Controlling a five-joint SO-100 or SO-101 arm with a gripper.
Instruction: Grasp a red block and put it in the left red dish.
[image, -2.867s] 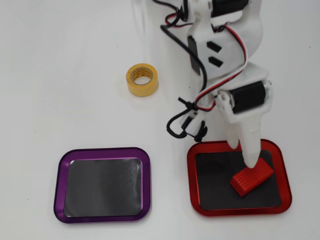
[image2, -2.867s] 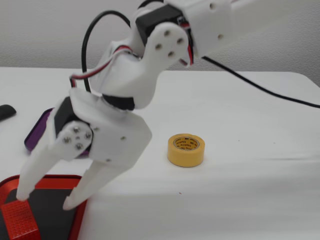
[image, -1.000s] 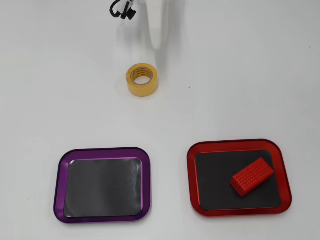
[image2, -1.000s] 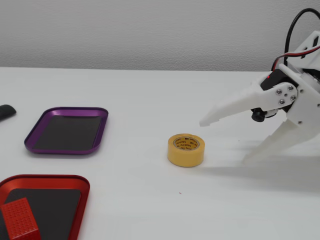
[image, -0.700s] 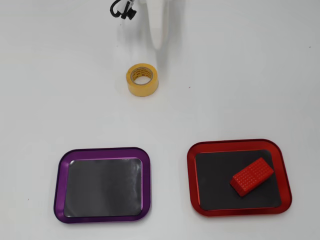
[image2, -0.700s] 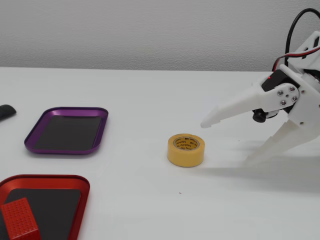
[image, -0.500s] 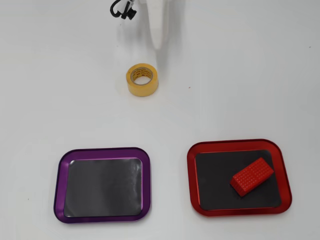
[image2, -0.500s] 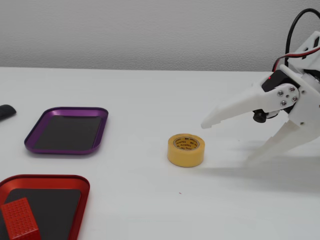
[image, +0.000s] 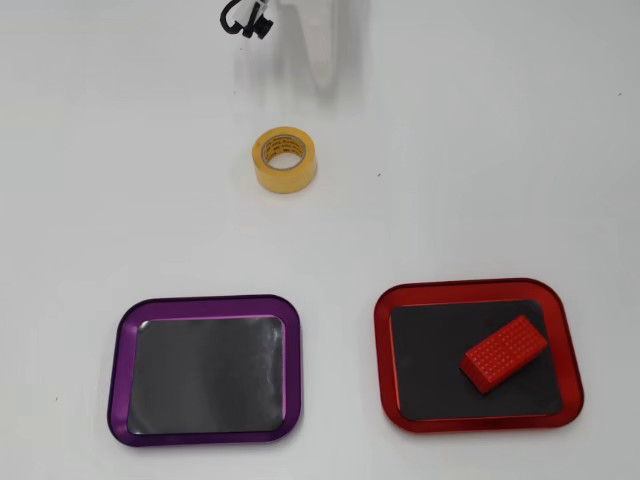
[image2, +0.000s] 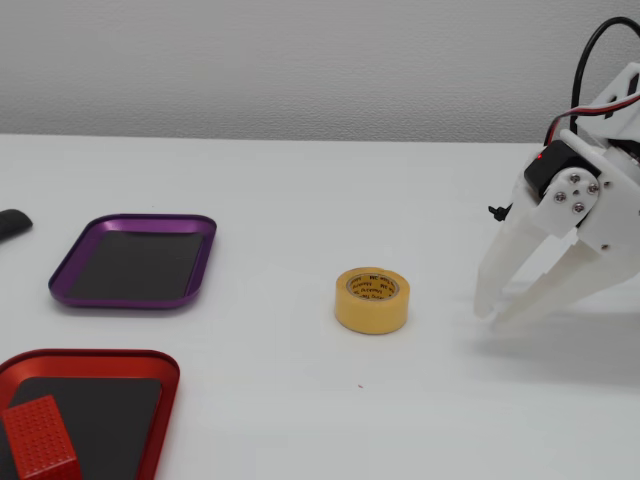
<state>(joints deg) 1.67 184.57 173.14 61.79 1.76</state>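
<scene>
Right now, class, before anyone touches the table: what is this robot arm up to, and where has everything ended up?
Nothing is being held. The white two-finger hand hangs closed and empty above the white table, off to the right of the yellow tape roll in the fixed view. The small studded red block already lies at a slant inside the red-rimmed shallow dish. The matching purple-rimmed dish beside it has nothing in it. Going by this layout, the placing looks done.
</scene>
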